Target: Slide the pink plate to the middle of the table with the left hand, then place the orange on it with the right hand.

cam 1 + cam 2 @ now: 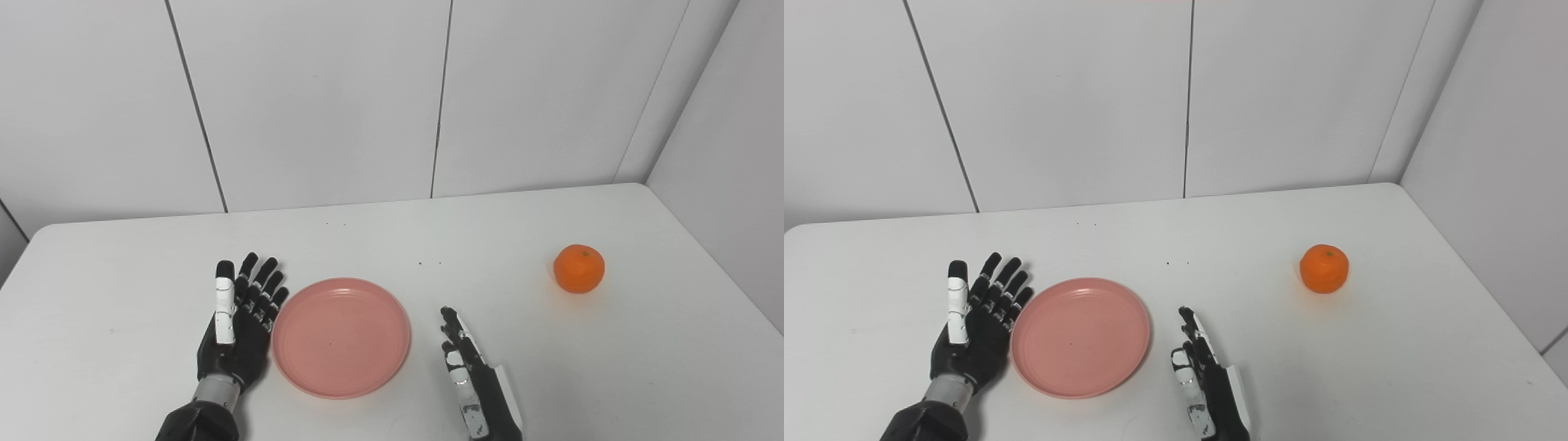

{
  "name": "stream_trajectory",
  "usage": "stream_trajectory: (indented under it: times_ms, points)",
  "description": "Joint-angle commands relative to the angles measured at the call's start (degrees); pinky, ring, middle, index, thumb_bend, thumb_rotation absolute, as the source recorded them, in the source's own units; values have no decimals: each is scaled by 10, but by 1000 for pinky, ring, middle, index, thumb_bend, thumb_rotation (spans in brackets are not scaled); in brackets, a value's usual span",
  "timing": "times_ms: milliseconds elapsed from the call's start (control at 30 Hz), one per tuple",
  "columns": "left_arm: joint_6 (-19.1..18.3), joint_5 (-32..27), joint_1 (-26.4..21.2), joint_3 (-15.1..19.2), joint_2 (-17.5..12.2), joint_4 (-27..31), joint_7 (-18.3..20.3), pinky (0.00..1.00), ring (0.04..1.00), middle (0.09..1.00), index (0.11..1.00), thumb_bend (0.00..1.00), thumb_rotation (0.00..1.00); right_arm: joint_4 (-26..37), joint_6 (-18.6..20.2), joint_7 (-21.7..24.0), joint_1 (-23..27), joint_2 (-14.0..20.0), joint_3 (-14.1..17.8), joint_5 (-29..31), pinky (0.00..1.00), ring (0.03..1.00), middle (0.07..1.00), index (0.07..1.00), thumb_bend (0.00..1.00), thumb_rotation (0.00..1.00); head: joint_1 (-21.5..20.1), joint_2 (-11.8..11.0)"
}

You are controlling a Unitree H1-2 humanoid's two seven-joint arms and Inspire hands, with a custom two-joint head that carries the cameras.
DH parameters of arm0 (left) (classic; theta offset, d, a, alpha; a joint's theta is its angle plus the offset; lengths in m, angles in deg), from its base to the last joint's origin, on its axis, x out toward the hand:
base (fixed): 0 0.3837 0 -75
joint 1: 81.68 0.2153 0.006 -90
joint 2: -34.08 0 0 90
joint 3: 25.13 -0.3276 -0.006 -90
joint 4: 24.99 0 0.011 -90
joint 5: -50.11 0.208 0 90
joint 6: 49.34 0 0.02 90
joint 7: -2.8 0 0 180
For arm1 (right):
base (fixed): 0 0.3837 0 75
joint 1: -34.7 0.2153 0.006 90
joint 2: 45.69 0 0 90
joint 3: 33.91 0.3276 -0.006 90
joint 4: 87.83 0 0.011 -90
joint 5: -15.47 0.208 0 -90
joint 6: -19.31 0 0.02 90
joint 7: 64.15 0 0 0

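1. Left eye view: a pink plate (341,337) lay flat near the middle of a white bench (612,367). The left robot hand (240,324) sat just beside the plate's left rim, palm showing, fingers spread and holding nothing. The right robot hand (470,373) stood edge-on to the plate's right, fingers extended, empty.
2. Right eye view: an orange (1323,268) rested on the bench, well apart from the plate and both hands, toward the right edge. White wall panels (1059,104) stood behind.
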Motion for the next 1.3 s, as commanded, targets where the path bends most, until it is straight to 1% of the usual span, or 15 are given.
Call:
stream_trajectory:
  times_ms: [0, 100, 233, 367, 400, 467, 533, 600, 633, 667, 733, 867, 967, 1133, 1267]
  points:
    - [-35, 5, 17, 3, -7, -20, -11, 1000, 989, 954, 1000, 941, 779, 6, -32, -7, -22, -17, -1, -11, 999, 985, 976, 937, 784, 1000, 0, -2]
    - [-33, 3, 19, 4, -14, -20, -4, 1000, 985, 955, 1000, 934, 789, 28, -40, -15, -25, -18, 11, -4, 984, 973, 972, 939, 840, 1000, -6, -3]
    - [-30, 2, 21, 7, -25, -26, 4, 1000, 986, 958, 1000, 923, 802, 70, -40, -34, -26, -21, 35, -12, 957, 960, 964, 935, 863, 1000, -21, -4]
    - [-25, -3, 17, 12, -31, -42, 10, 1000, 985, 953, 1000, 923, 797, 113, -35, -41, -14, -9, 56, -35, 962, 969, 966, 943, 893, 1000, -47, -10]
    - [-24, -5, 15, 13, -31, -47, 11, 1000, 986, 954, 1000, 926, 789, 121, -33, -40, -9, -4, 62, -41, 969, 970, 964, 940, 901, 1000, -47, -10]
    - [-23, -10, 12, 16, -31, -56, 14, 1000, 988, 957, 1000, 926, 776, 132, -36, -39, 0, 5, 74, -56, 969, 968, 961, 938, 900, 1000, -54, -14]
    - [-20, -13, 9, 16, -30, -65, 19, 1000, 993, 964, 1000, 920, 776, 138, -45, -38, 12, 18, 86, -78, 941, 962, 964, 946, 858, 1000, -62, -20]
    - [-18, -14, 7, 15, -30, -73, 22, 1000, 997, 966, 1000, 910, 784, 141, -46, -36, 22, 26, 98, -90, 929, 958, 963, 945, 853, 1000, -67, -24]
    - [-18, -14, 6, 14, -31, -76, 23, 1000, 998, 966, 1000, 909, 784, 145, -37, -33, 30, 31, 108, -85, 929, 958, 963, 945, 853, 1000, -71, -28]
    - [-17, -14, 6, 14, -31, -78, 25, 1000, 998, 970, 1000, 901, 790, 148, -27, -31, 37, 35, 118, -78, 952, 963, 958, 942, 869, 999, -73, -31]
    - [-18, -13, 6, 13, -32, -78, 27, 1000, 999, 974, 1000, 885, 796, 151, -13, -31, 54, 42, 139, -65, 951, 956, 947, 929, 909, 987, -74, -33]
    - [-24, -11, 8, 16, -33, -72, 21, 1000, 989, 962, 1000, 887, 783, 148, -10, -27, 75, 56, 165, -58, 933, 943, 934, 918, 933, 985, -74, -35]
    - [-27, -11, 11, 16, -35, -69, 22, 1000, 991, 957, 1000, 877, 796, 153, 0, -25, 86, 64, 178, -58, 955, 941, 921, 899, 942, 975, -74, -36]
    - [-33, -20, 14, 19, -35, -65, 26, 1000, 998, 967, 1000, 864, 785, 158, 6, -26, 103, 81, 195, -98, 907, 916, 901, 891, 884, 999, -78, -40]
    - [-39, -24, 15, 16, -36, -60, 27, 1000, 997, 970, 1000, 852, 802, 167, 37, -23, 123, 105, 208, -187, 840, 891, 898, 903, 837, 1000, -81, -41]
